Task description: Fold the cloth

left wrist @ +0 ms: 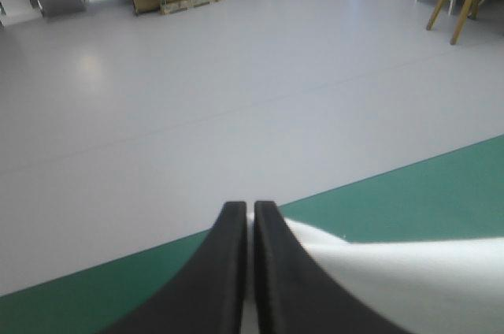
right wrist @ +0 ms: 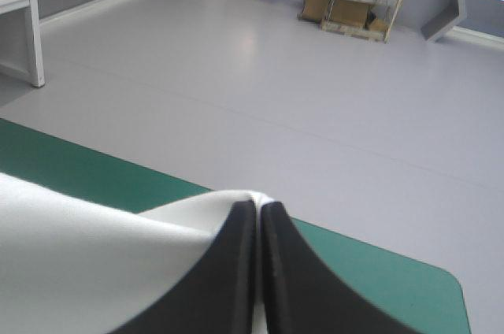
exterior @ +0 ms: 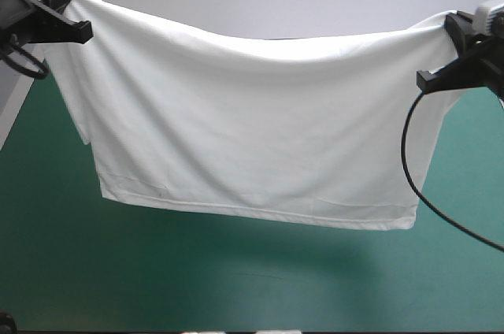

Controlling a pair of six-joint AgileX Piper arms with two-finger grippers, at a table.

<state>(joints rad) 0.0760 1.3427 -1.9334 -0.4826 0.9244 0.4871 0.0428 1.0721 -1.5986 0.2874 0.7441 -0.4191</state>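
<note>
From above, the T-shirt hangs in the air, spread wide like washing on a line. The left claw holds one top corner and the right claw holds the other. The top edge dips a little in the middle. The bottom hem hangs over the table and does not seem to touch it. A shadow lies on the teal-green cover under it.

From the left wrist, the left claw has its two black fingers pressed almost together. White cloth is pinched between them and runs off to one side. The table edge is down below.

From the right wrist, it looks the same. The right claw is nearly closed on the T-shirt, which spreads away beside it, high over the table.

I think this is the step of holding the T-shirt up and open, so no fold is made yet. Next, both claws should likely come down together, at the same speed. The hem should land first, then the rest should be laid flat. The claws must keep pulling apart gently, or the cloth will bunch up.
</note>
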